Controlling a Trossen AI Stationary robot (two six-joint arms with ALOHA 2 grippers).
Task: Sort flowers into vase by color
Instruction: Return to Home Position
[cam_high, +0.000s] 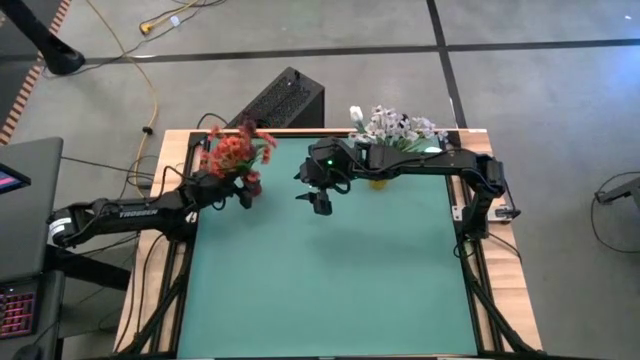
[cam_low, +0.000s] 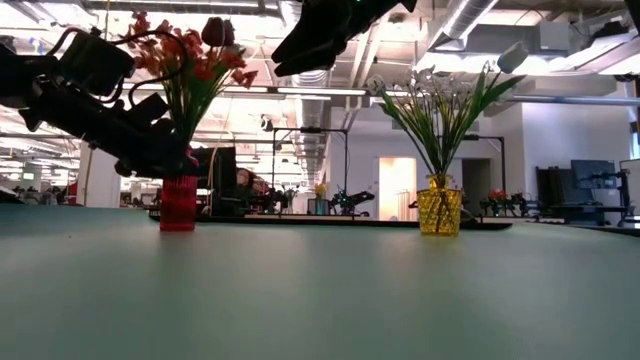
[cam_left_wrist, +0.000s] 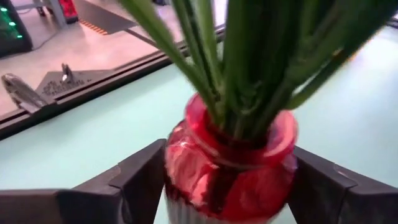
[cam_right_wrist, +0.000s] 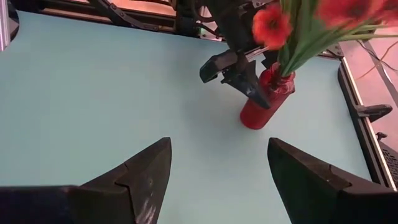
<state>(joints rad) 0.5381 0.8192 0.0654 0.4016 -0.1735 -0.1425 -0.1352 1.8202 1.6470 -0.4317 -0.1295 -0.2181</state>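
Two glass vases, both hands spread.
Over the smooth green desk (cam_high: 330, 280) the right hand (cam_high: 320, 203) hangs empty, fingers apart; the left hand (cam_high: 241, 196) straddles the ribbed red vase (cam_low: 178, 206) of orange-red flowers (cam_high: 232, 152); farther right, a bumpy yellow vase (cam_low: 440, 211) holds white flowers (cam_high: 400, 125).

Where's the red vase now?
Red vase sits at the green mat's top-left in the high view, under orange-red flowers, at the left gripper; yellow vase to its right.
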